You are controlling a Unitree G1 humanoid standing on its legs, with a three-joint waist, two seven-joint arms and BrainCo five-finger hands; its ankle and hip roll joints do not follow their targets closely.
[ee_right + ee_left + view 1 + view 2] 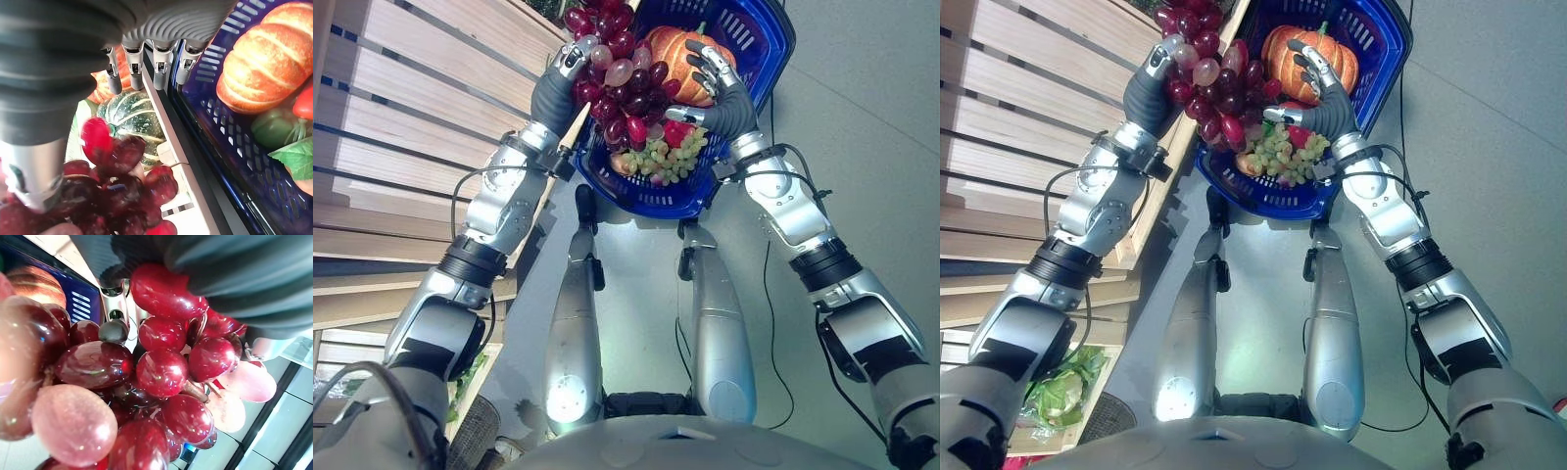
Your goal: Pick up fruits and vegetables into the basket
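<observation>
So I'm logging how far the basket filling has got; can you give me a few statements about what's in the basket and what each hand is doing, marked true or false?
1. The left hand holds a bunch of red grapes. True.
2. The blue basket has nothing in it. False: it holds an orange pumpkin and a bunch of green grapes.
3. The right hand is curled round the pumpkin. False: its fingers are straight, above the basket's contents.
4. The red grapes hang at the basket's left edge, next to the wooden shelf. True.
5. The basket sits on a table. False: it is on the grey floor.
</observation>
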